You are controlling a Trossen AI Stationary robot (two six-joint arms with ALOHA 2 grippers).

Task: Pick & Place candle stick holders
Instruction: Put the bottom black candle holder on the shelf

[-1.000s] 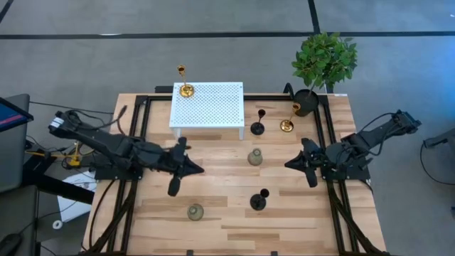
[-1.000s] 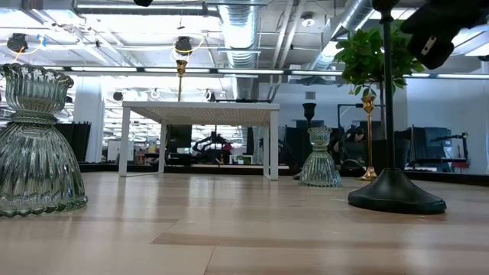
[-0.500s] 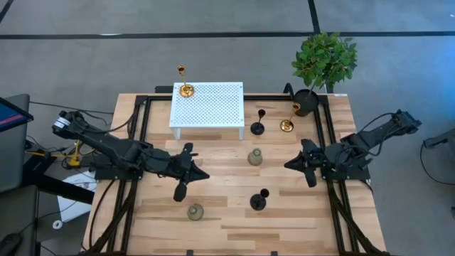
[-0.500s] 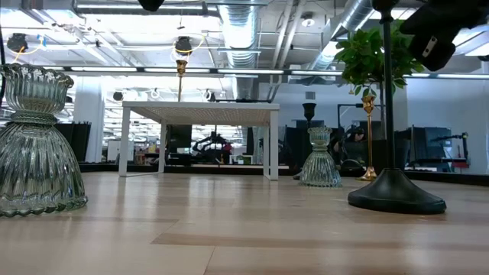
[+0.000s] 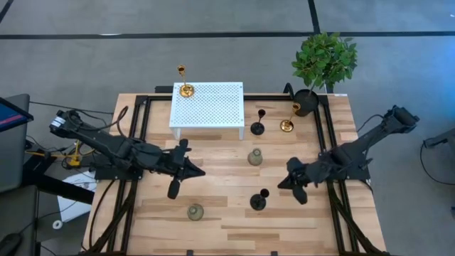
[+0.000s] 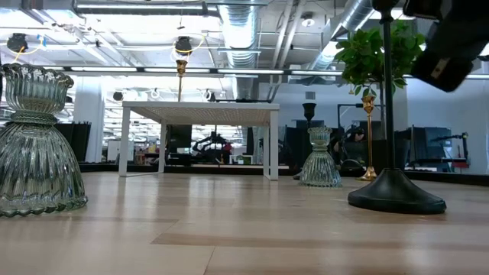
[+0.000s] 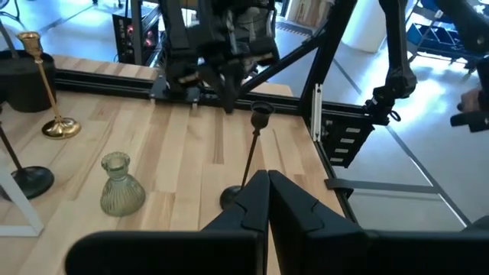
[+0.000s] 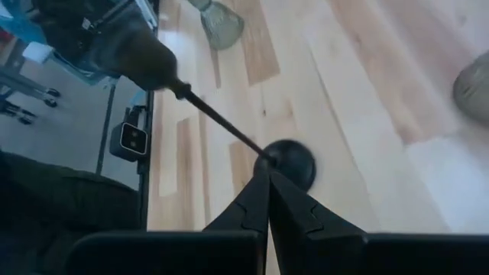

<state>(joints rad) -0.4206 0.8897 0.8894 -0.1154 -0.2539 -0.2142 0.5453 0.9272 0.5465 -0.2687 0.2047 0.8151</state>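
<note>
Six candle stick holders stand upright on their bases. One gold holder (image 5: 185, 89) is on the white stand (image 5: 213, 107). The other gold holder (image 5: 286, 125) and a black one (image 5: 257, 128) stand right of the stand. A grey-green holder (image 5: 255, 157) is mid-table and a second (image 5: 195, 211) is near the front. My right gripper (image 5: 280, 186), shut and tilted down, hangs just right of the near black holder (image 5: 258, 202), pointing at its base (image 8: 292, 162). My left gripper (image 5: 202, 171) is shut and level above mid-table.
A potted plant (image 5: 323, 60) in a black pot (image 5: 306, 102) stands at the far right corner. Black frame rails (image 5: 328, 142) run along the table's sides. Bare wood lies between the two grippers and along the front edge (image 5: 234, 242).
My right gripper has swung toward the table's near edge and left, sinking and tipping further down, and has come close to the near black holder. It has stayed shut. No holder has moved.
</note>
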